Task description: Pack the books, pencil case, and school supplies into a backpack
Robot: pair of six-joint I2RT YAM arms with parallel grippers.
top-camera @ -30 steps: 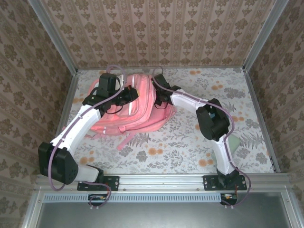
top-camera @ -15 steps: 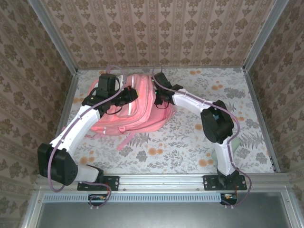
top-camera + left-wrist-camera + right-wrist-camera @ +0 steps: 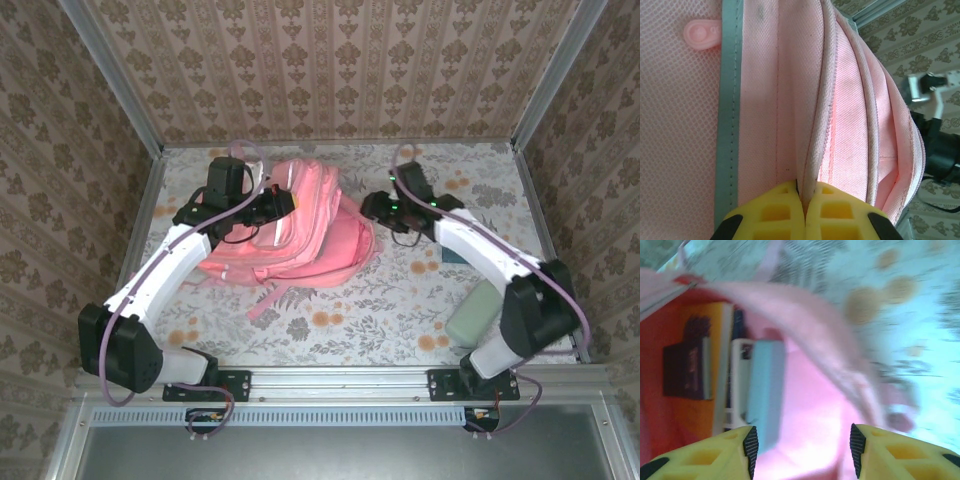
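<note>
Floral tablecloth (image 3: 390, 310), wallpapered walls (image 3: 330, 70). Pink backpack (image 3: 310, 235) lies slightly left of centre, mouth facing right. Left gripper (image 3: 804, 192) pinched tight on a backpack seam fold. Right gripper (image 3: 802, 445) jaws apart, just beside the mouth. Yellow book (image 3: 717, 340) and teal block (image 3: 765, 385) sit inside. Mint pencil case (image 3: 472, 313) on the cloth near right arm's base.

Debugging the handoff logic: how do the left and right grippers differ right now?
The left gripper is shut; the right gripper is open. The left pinches a fold of fabric on the backpack; the right holds nothing and faces the bag's opening. In the top view the left lies over the bag, the right at its right edge. Both are yellow-tipped.
</note>
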